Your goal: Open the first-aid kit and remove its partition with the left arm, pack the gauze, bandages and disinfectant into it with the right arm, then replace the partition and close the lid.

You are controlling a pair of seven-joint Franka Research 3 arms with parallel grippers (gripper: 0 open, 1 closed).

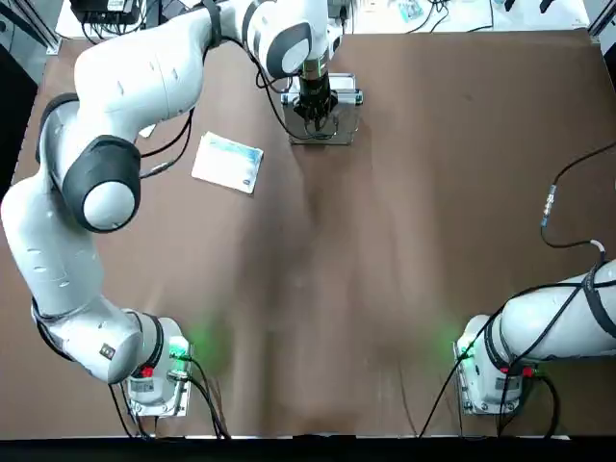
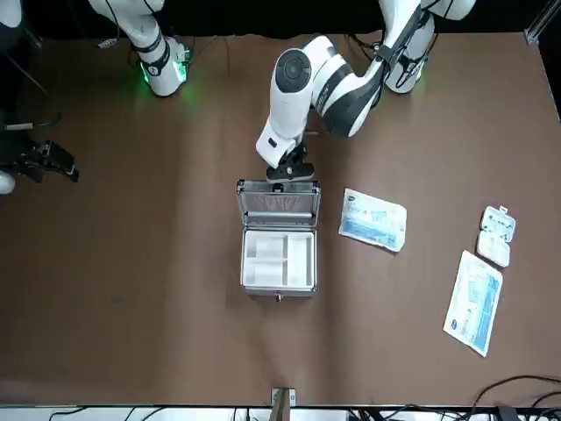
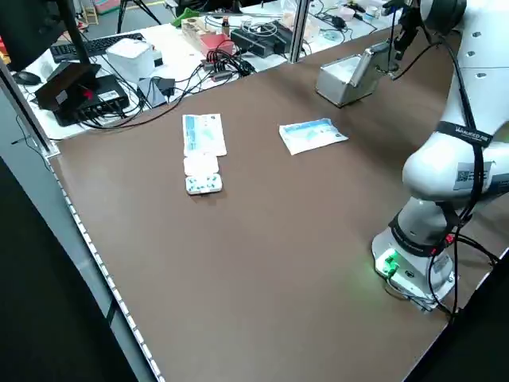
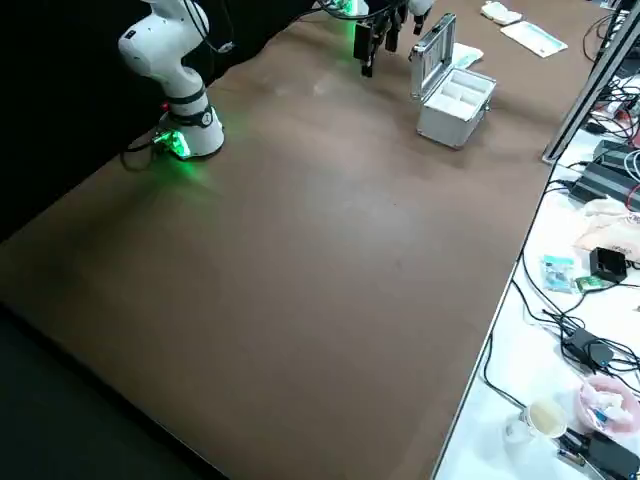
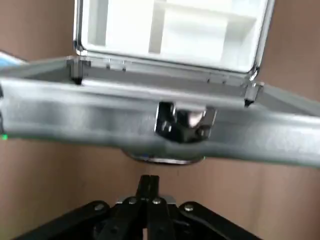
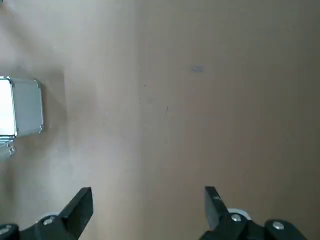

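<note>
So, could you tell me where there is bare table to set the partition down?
Barest: the brown table between the open silver metal case and the right arm's hand. Also clear between the case and the arms' bases, under the left arm. Crowded on the case's other side: flat white-and-blue printed packet, small white blister pack, long white-and-teal packet.

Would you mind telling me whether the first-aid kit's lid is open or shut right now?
Open. The lid stands raised behind the case, exposing the partition inside; the left pincer, shut, sits just behind the lid.
</note>
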